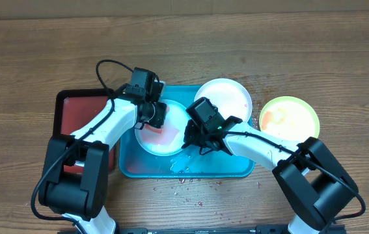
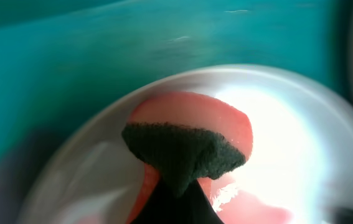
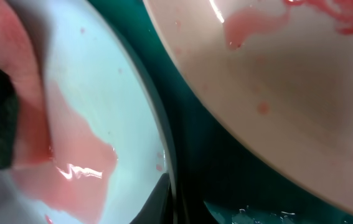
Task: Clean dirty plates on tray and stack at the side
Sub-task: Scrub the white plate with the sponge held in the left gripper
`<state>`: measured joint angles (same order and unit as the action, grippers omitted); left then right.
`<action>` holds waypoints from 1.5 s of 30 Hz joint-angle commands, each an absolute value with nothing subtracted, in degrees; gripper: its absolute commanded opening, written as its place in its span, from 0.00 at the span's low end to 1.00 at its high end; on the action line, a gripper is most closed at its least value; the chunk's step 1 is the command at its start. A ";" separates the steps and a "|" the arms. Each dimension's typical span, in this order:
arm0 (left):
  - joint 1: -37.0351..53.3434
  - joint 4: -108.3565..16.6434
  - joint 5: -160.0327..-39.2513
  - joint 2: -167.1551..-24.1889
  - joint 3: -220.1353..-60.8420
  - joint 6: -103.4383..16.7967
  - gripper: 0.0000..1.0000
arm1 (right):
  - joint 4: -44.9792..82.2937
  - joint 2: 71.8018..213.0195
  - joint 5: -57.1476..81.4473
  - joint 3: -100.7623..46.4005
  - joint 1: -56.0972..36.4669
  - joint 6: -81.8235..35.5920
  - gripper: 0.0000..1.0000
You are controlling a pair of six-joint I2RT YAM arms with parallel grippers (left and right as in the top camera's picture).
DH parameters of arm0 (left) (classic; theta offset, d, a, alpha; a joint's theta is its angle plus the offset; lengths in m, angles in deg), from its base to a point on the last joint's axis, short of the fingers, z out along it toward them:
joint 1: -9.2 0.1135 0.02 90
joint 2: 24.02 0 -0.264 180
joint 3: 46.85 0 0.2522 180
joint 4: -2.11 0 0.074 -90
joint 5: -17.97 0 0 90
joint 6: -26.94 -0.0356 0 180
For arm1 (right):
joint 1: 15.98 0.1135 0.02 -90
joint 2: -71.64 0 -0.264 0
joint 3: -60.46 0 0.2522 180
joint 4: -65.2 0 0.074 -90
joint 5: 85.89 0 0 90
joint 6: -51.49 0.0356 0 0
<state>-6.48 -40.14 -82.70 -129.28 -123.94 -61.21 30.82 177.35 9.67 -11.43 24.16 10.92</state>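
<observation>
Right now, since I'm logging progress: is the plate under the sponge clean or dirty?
Dirty. The plate shows a watery red smear beside the sponge.

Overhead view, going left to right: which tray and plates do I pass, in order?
dark-red tray → mint-rimmed plate → white plate → yellow-green plate

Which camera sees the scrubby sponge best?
The left wrist view: the sponge fills the middle, pink with a dark scrubbing face, on a plate. The right wrist view catches only its edge at the left. From overhead the left pincer mostly hides it.
</observation>
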 commanded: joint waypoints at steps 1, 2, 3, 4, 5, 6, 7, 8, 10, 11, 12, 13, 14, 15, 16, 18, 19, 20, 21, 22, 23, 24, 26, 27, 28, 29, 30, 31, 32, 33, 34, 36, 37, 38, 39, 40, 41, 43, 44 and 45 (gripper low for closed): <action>-7.53 -40.62 -98.61 -130.52 -123.51 -71.46 0.04 | 30.14 178.25 9.76 -11.63 24.66 9.47 0.04; -7.59 -41.28 -98.59 -130.52 -123.51 -71.90 0.04 | 30.14 178.25 9.78 -11.63 24.66 9.47 0.04; -7.66 -42.09 -97.96 -130.52 -123.51 -72.10 0.04 | 30.14 178.25 9.78 -11.63 24.66 9.47 0.04; -7.66 -42.76 -96.74 -130.52 -123.51 -72.05 0.04 | 30.14 178.25 9.84 -11.63 24.66 9.47 0.04; -7.66 -43.49 -95.29 -130.52 -123.51 -72.05 0.04 | 30.16 178.25 10.08 -11.63 24.66 9.45 0.04; -7.66 -44.23 -93.08 -130.52 -123.51 -72.01 0.04 | 30.19 178.25 10.17 -11.63 24.66 9.45 0.04; -7.70 -44.75 -90.20 -130.52 -123.51 -71.37 0.04 | 30.16 178.25 10.17 -11.63 24.66 9.45 0.04; -7.70 -45.15 -85.52 -130.52 -123.51 -69.01 0.04 | 30.16 178.25 10.17 -11.63 24.66 9.45 0.04; -7.68 -46.04 -66.62 -130.52 -123.51 -57.52 0.04 | 30.16 178.25 10.17 -11.63 24.66 9.45 0.04; -7.68 -46.72 -60.02 -130.52 -123.51 -53.12 0.04 | 30.19 178.25 10.17 -11.63 24.66 9.45 0.04; -7.68 -47.90 -53.17 -130.52 -123.51 -48.12 0.04 | 30.16 178.25 10.17 -11.63 24.66 9.45 0.04; -7.68 -49.30 -47.84 -130.52 -123.51 -43.97 0.04 | 30.16 178.25 10.17 -11.63 24.66 9.45 0.04; -7.66 -50.76 -43.97 -130.52 -123.51 -40.75 0.04 | 30.16 178.25 10.17 -11.63 24.66 9.45 0.04; -7.66 -51.83 -42.40 -130.52 -123.51 -39.24 0.04 | 30.16 178.25 10.17 -11.63 24.66 9.45 0.04; -7.66 -52.80 -42.05 -130.52 -123.51 -38.52 0.04 | 30.16 178.25 10.17 -11.63 24.66 9.45 0.04; -7.66 -54.50 -44.28 -130.52 -123.51 -38.44 0.04 | 30.23 178.25 10.17 -11.63 24.66 9.45 0.04; -7.66 -55.18 -46.31 -130.52 -123.51 -38.87 0.04 | 30.32 178.25 10.17 -11.63 24.66 9.45 0.04; -7.70 -55.97 -49.83 -130.52 -123.51 -40.10 0.04 | 30.36 178.25 10.17 -11.63 24.66 9.47 0.04; -7.70 -56.64 -55.58 -130.52 -123.51 -43.38 0.04 | 30.36 178.25 10.17 -11.63 24.66 9.45 0.04; -7.70 -57.21 -62.00 -130.52 -123.51 -47.66 0.04 | 30.36 178.25 10.17 -11.63 24.66 9.47 0.04; -7.70 -57.82 -68.61 -130.52 -123.51 -52.03 0.04 | 30.36 178.25 10.17 -11.63 24.66 9.45 0.04; -7.70 -58.89 -78.00 -130.52 -123.51 -58.04 0.04 | 30.36 178.25 10.17 -11.63 24.66 9.45 0.04; -7.70 -61.04 -92.23 -130.52 -123.51 -66.74 0.04 | 30.36 178.25 10.17 -11.63 24.66 9.45 0.04; -7.75 -62.59 -99.69 -130.52 -123.51 -71.42 0.04 | 30.36 178.25 10.22 -11.63 24.66 9.45 0.04; -7.75 -63.64 -103.60 -130.52 -123.51 -74.08 0.04 | 30.36 178.25 10.39 -11.63 24.66 9.45 0.04; -7.77 -64.53 -106.51 -130.52 -123.51 -76.27 0.04 | 30.36 178.25 10.59 -11.63 24.66 9.45 0.04; -7.77 -65.01 -107.66 -130.52 -123.51 -77.49 0.04 | 30.36 178.25 10.65 -11.63 24.66 9.47 0.04; -7.77 -64.77 -107.16 -130.52 -123.51 -77.45 0.04 | 30.36 178.25 10.76 -11.63 24.66 9.45 0.04; -7.75 -64.14 -106.48 -130.52 -123.51 -77.38 0.04 | 30.36 178.25 10.83 -11.63 24.66 9.45 0.04; -7.75 -63.27 -105.85 -130.52 -123.51 -77.06 0.04 | 30.34 178.25 10.85 -11.63 24.66 9.45 0.04; -7.75 -62.13 -105.06 -130.52 -123.51 -76.64 0.04 | 30.34 178.25 10.85 -11.63 24.66 9.45 0.04; -7.75 -58.28 -101.28 -130.52 -123.51 -72.58 0.04 | 30.34 178.25 10.85 -11.63 24.66 9.45 0.04; -7.68 -55.86 -98.11 -130.52 -123.51 -69.32 0.04 | 30.32 178.25 10.87 -11.63 24.66 9.45 0.04; -7.68 -53.63 -94.72 -130.52 -123.51 -66.02 0.04 | 30.32 178.25 11.00 -11.63 24.66 9.43 0.04; -7.68 -51.03 -90.24 -130.52 -123.51 -61.93 0.04 | 30.32 178.25 11.05 -11.63 24.66 9.30 0.04; -7.68 -49.01 -85.96 -130.52 -123.51 -58.39 0.04 | 30.32 178.25 11.09 -11.63 24.66 9.25 0.04; -7.70 -46.89 -79.49 -130.52 -123.51 -53.30 0.04 | 30.32 178.25 11.09 -11.63 24.66 9.25 0.04; -7.70 -45.21 -68.82 -130.52 -123.51 -45.87 0.04 | 30.23 178.25 11.09 -11.63 24.66 9.23 0.04; -7.68 -45.17 -63.77 -130.52 -123.53 -42.85 0.04 | 30.16 178.25 11.07 -11.63 24.66 9.25 0.04; -7.68 -45.67 -58.84 -130.52 -123.53 -40.03 0.04 | 30.14 178.25 11.07 -11.63 24.66 9.23 0.04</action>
